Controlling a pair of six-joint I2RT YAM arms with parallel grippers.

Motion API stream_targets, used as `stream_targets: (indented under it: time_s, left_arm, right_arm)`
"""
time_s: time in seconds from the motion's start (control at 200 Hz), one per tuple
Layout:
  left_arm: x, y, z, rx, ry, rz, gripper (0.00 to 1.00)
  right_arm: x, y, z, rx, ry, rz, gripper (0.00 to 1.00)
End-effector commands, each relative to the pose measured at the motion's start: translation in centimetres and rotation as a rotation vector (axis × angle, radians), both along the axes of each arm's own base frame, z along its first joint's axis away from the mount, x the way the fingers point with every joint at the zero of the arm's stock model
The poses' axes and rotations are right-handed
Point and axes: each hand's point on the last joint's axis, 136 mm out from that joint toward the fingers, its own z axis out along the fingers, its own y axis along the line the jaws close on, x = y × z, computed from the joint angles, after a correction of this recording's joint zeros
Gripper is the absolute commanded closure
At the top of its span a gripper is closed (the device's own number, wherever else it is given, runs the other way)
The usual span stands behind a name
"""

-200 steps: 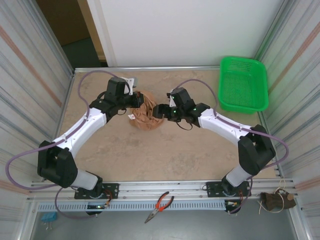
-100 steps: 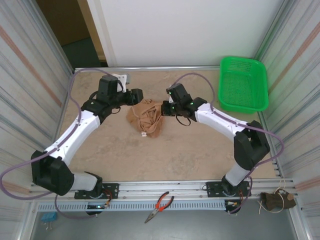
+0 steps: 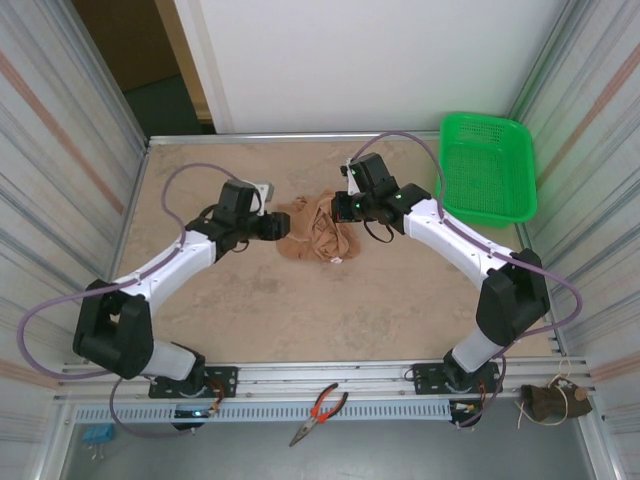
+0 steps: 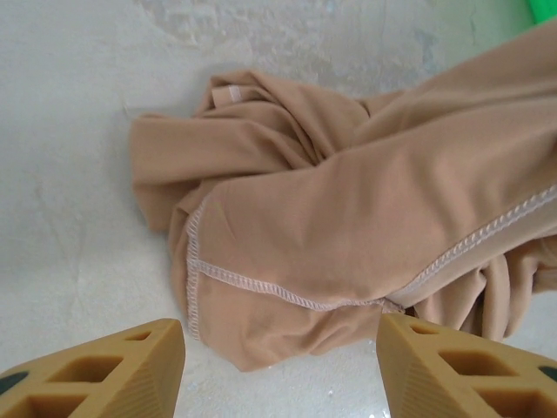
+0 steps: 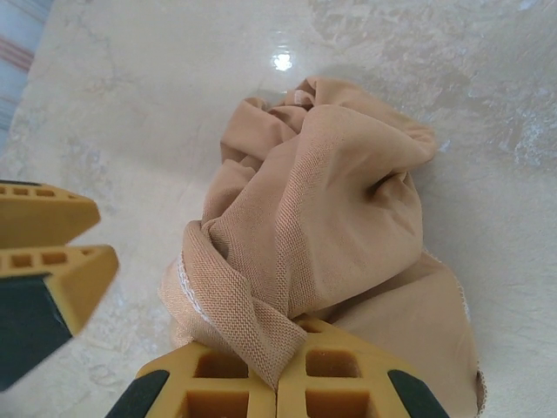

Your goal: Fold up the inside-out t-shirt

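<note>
Looking across from the left, found the left arm bent at the elbow, its upper link slanting away from the base at the near edge and its forearm angled in toward mid-table. Found the left gripper (image 3: 278, 226) low over the table (image 3: 200, 290), just beside the left edge of the inside-out t-shirt (image 3: 315, 235), with its claw spread and holding nothing. Saw the shirt bunched in a crumpled heap on the far half of the table, between the two claws. Met, further right, the right arm folded sharply at the elbow and stretched well inward, ending with the right gripper (image 3: 342, 208) at the heap's far right side.

Made out more from the left wrist: fingers (image 4: 104, 370) standing wide either side of a near flap of tan cloth without touching it, and white stitched seams (image 4: 252, 283) facing up. Made out from the right wrist a claw pressed together (image 5: 278, 376), pinching a twisted fold of the shirt (image 5: 322, 200).

Spotted from overhead a green basket (image 3: 487, 215) at the far right corner, well apart from the shirt, with its mesh floor in plain sight.
</note>
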Motion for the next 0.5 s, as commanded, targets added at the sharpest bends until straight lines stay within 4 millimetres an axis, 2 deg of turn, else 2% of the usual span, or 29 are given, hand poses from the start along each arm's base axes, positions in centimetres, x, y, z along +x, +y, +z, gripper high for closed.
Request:
stream_targets:
  time_s: [0.0,0.16,0.496]
  left_arm:
    - [0.0,-1.7,0.1,-0.017,-0.068,-0.041,0.39]
    - [0.0,-3.2,-1.4,-0.014,-0.063,-0.043,0.39]
    - [3.1,-6.2,-2.4,-0.009,-0.065,-0.040,0.40]
  right_arm:
    - [-0.3,0.0,0.0,-0.006,0.003,0.019,1.00]
    - [-0.3,-0.1,-0.2,0.000,0.012,0.015,1.00]
    - [-0.7,0.1,0.3,0.031,0.024,0.017,1.00]
